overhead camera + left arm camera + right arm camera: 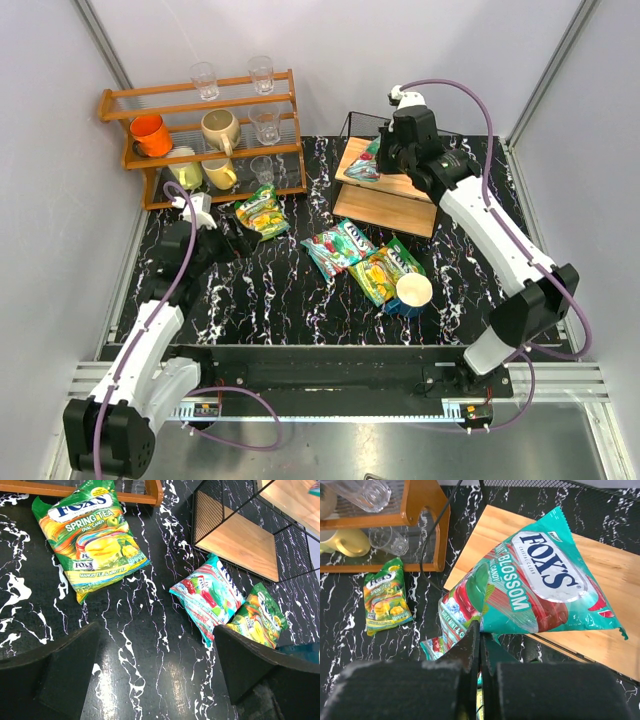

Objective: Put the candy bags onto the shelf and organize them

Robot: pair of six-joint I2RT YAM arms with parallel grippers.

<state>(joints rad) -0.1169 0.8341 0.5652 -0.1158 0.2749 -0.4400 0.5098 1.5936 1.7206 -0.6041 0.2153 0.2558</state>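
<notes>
My right gripper (385,155) is shut on the corner of a teal-green candy bag (540,585), holding it over the top board of the shelf (385,205); the gripper also shows in the right wrist view (481,630). A second teal-green bag (338,246) lies on the table, with a yellow-green bag (380,272) beside it. Another yellow-green bag (262,211) lies by the mug rack. My left gripper (235,243) is open and empty, well above the table (157,675), just short of that bag (90,535).
An orange-brown rack (200,140) with mugs and glasses stands at the back left. A white-and-blue cup (412,292) sits against the yellow-green bag in the middle. The shelf's lower board (240,545) is bare. White walls close in both sides.
</notes>
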